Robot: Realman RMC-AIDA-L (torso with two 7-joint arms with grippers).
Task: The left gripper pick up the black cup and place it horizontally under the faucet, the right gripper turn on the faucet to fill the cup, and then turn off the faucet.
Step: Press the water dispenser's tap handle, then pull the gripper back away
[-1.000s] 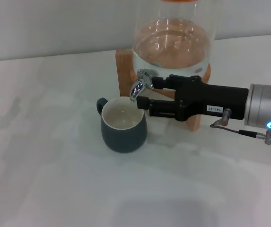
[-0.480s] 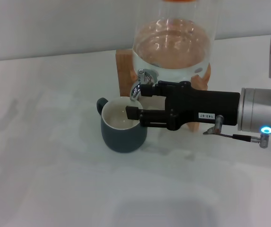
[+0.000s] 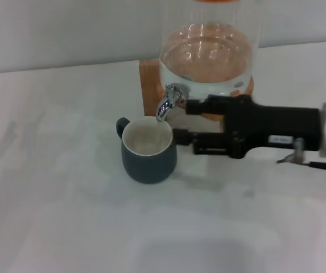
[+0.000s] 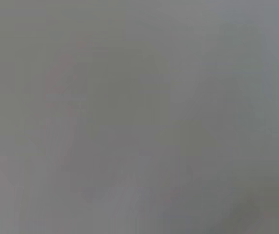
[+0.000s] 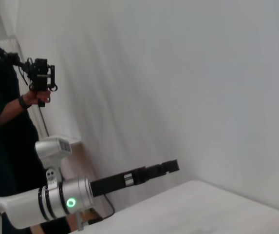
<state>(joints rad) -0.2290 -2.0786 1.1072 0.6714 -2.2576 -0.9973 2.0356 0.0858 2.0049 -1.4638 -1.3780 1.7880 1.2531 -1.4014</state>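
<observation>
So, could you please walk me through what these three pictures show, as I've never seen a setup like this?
It is a two-armed robot, filmed by three cameras.

The head camera looks down at a white table. On it stands a glass dispenser on a wooden stand, with a chrome faucet. A dark grey-green cup sits upright under the spout. The right gripper, long and black, reaches in from the right, its open fingers just beside the faucet, holding nothing.

The left wrist camera shows only grey blur.

The right wrist camera looks away from the table and catches the left gripper, parked off to the side in the air, gripping nothing. A person stands behind it.
</observation>
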